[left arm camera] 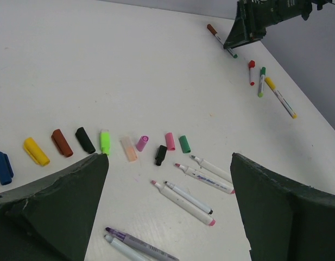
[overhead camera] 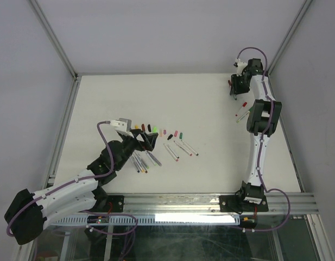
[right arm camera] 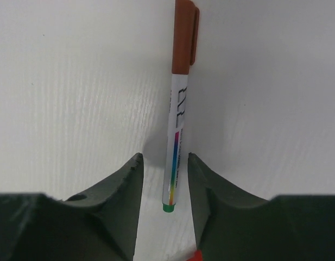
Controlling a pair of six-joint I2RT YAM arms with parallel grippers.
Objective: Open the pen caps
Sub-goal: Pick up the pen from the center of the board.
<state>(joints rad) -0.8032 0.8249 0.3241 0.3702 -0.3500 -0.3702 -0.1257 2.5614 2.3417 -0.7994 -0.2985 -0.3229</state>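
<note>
Straddling a brown-capped pen (right arm camera: pixel 175 136) at the bench's (overhead camera: pixel 183 98) 2 o'clock, the right gripper (right arm camera: pixel 164 157) does not pinch it yet. The left gripper (left arm camera: pixel 167 157) hangs spread by pen caps (left arm camera: pixel 105 142).

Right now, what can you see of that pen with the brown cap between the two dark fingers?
The pen lies flat on the white table: white plastic barrel, printed rainbow stripe, green end, brown clipped cap still on. Fingers of the right gripper flank its green end, a gap showing on both sides.
</note>
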